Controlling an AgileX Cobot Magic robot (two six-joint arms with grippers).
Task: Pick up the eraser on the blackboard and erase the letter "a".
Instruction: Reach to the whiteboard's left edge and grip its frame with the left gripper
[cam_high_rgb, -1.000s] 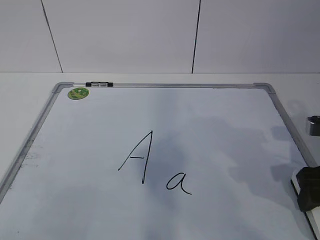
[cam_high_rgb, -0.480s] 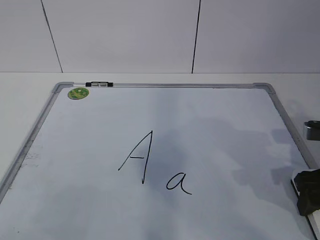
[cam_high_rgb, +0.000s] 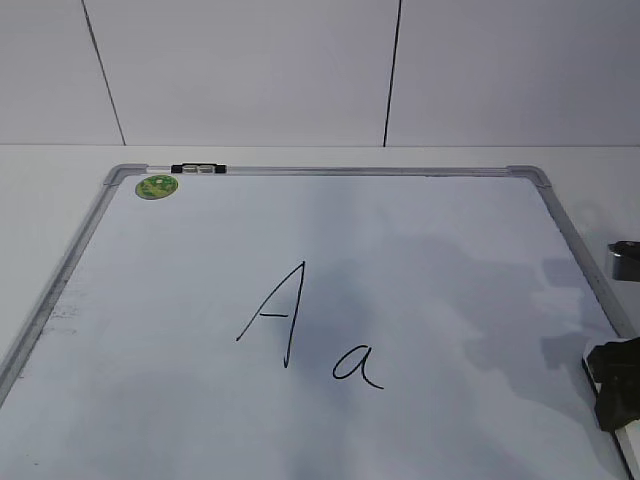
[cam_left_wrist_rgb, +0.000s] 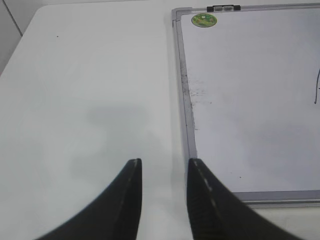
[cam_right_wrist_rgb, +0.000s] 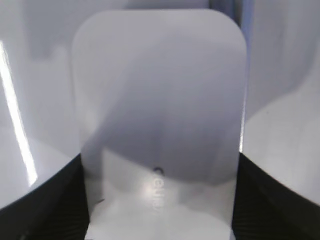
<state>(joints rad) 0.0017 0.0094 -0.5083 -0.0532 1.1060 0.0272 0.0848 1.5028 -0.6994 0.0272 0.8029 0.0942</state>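
White surface (cam_high_rgb: 60, 165) under the grey-framed blackboard (cam_high_rgb: 330, 172), tiled wall behind. Open board all around the letter "a" (cam_high_rgb: 357, 366), capital A (cam_high_rgb: 275, 312) just left. At the near right edge the right gripper (cam_right_wrist_rgb: 160, 200) clamps the eraser (cam_right_wrist_rgb: 160, 100). Left gripper (cam_left_wrist_rgb: 164, 190), slightly parted, holds nothing, off the board's left.

Left gripper (cam_left_wrist_rgb: 162, 192) fingers slightly parted, nothing between; right gripper (cam_right_wrist_rgb: 160, 200) fingers flanking the eraser (cam_right_wrist_rgb: 160, 115)

We see eraser (cam_right_wrist_rgb: 159, 115): glossy white plastic | blackboard (cam_high_rgb: 420, 270): smooth white, grey metal frame | table (cam_left_wrist_rgb: 90, 90): matt white
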